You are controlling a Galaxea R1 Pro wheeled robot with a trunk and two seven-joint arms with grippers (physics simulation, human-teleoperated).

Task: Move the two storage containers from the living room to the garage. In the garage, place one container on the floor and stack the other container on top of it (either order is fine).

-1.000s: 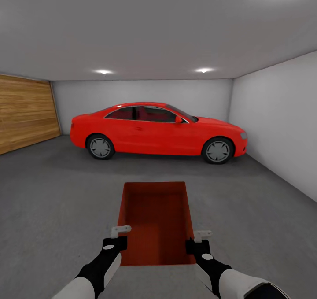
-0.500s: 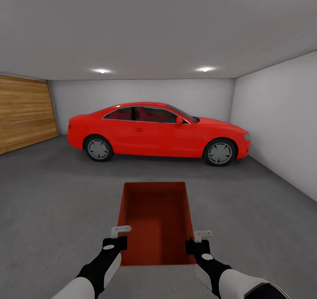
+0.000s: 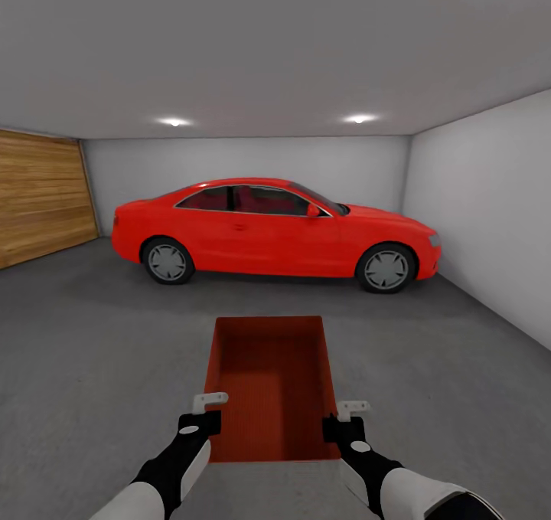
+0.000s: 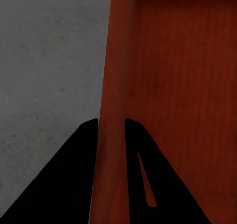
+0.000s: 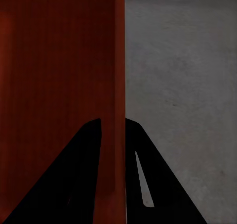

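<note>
In the garage, an orange-red storage container is held up low in the middle of the frame, above the dark grey floor, with the left gripper and the right gripper each pinching a side wall, and a red car is parked behind it.

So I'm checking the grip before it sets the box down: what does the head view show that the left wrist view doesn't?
Head view alone: the red car, the wooden door, the right gripper on the container's other side wall. Left wrist view alone: close up, the left gripper with a finger on either side of the container's wall. Both: the orange-red storage container and the grey concrete floor.
</note>
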